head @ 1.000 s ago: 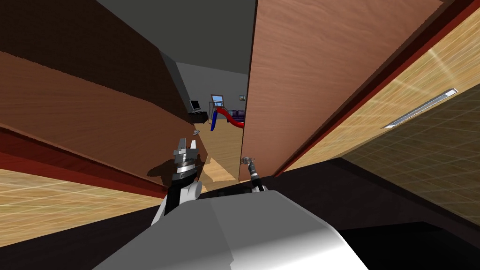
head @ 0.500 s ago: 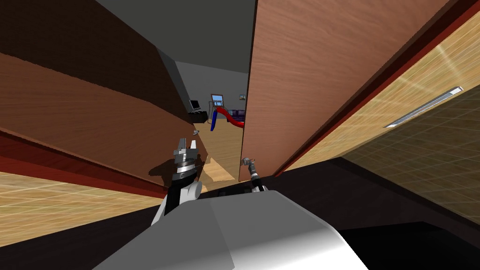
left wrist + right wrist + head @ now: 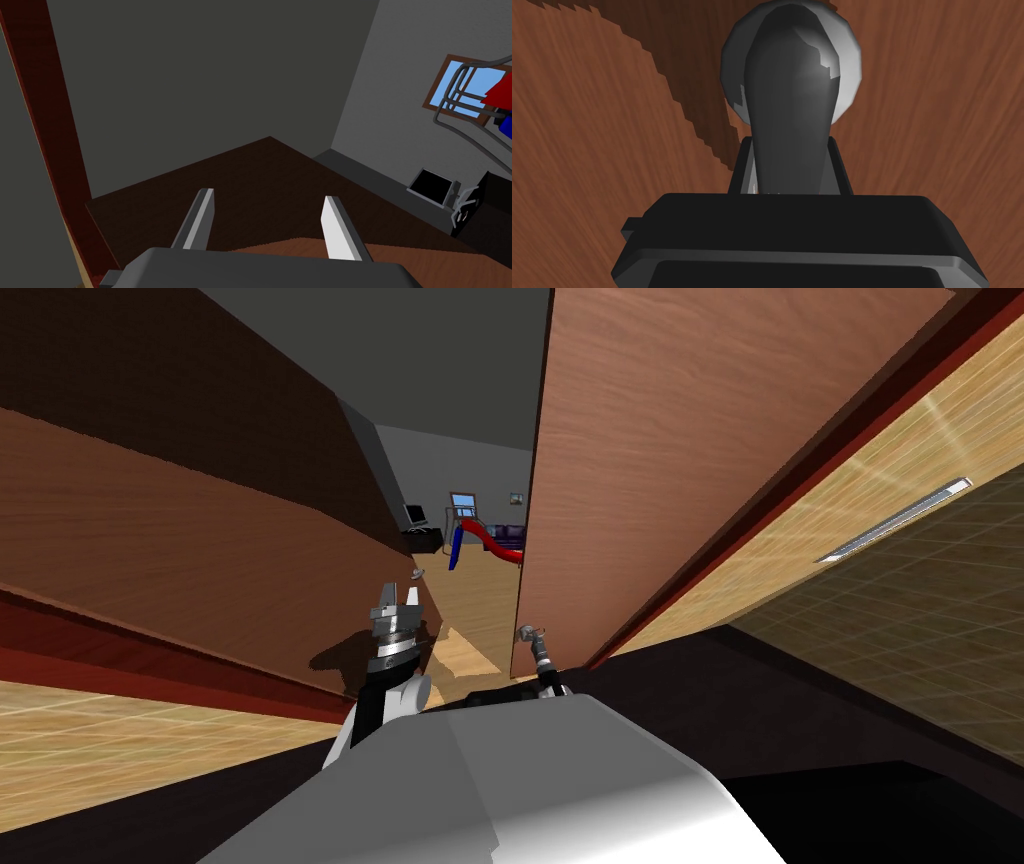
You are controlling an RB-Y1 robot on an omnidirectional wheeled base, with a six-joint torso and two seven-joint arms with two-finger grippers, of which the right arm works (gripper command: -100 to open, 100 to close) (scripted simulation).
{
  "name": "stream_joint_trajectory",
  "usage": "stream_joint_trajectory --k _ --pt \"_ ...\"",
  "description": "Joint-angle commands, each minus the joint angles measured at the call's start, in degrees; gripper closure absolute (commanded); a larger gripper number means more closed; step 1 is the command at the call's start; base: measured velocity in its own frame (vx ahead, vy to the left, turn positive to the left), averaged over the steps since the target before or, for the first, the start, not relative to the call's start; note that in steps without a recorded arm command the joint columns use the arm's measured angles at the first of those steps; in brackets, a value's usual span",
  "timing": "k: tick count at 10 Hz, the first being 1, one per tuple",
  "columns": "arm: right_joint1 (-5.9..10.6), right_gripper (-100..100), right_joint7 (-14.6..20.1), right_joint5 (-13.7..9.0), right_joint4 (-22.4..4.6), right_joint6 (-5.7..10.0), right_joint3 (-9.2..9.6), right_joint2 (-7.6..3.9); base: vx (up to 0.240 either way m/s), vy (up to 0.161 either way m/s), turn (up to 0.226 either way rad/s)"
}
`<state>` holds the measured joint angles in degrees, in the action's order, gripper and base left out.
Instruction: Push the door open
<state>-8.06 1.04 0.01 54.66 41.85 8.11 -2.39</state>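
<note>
Right wrist view: my right gripper (image 3: 789,145) pinches the grey door handle (image 3: 792,75), its 2 fingers tight on the sides, against the brown door (image 3: 937,125). In the head view this door stands ajar at 1 o'clock. My left gripper (image 3: 400,591), at 11 o'clock, is spread and empty beside another brown panel (image 3: 200,548). I think a crooked push could make the handle slip out, or the left fingers scrape that panel.
</note>
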Motion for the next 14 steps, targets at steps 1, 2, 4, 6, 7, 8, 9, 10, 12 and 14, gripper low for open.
stream_joint_trajectory --k 1,2,4,6,7,8,9,10,12,14 --pt "0.0 100 -0.2 -0.4 1.1 -0.1 -1.07 -0.61 0.199 0.083 -0.05" --pt "0.1 100 -0.4 -0.7 0.9 -0.08 -1.71 -0.8 0.213 0.07 -0.051" --pt "0.34 100 -0.8 -1.3 0.7 -0.06 -3.14 -1.13 0.198 0.064 -0.058" --pt "0.53 100 -1.2 -1.8 0.5 -0.04 -4.34 -1.31 0.184 0.094 -0.076" --pt "0.67 100 -1.4 -2.1 0.4 -0.02 -5.19 -1.4 0.148 0.063 -0.071" --pt "0.82 100 -1.7 -2.5 0.2 0.0 -6.06 -1.44 0.153 0.069 -0.063" --pt "0.89 100 -1.8 -2.7 0.1 0.0 -6.51 -1.45 0.145 0.077 -0.069" --pt "1.04 100 -2.0 -3.1 0.0 0.02 -7.41 -1.42 0.161 0.083 -0.11" --pt "1.19 100 -2.3 -3.5 -0.2 0.04 -8.32 -1.36 0.107 0.059 -0.034" --pt "1.41 100 -2.7 -4.0 -0.4 0.06 -9.67 -1.18 0.148 0.072 -0.073"
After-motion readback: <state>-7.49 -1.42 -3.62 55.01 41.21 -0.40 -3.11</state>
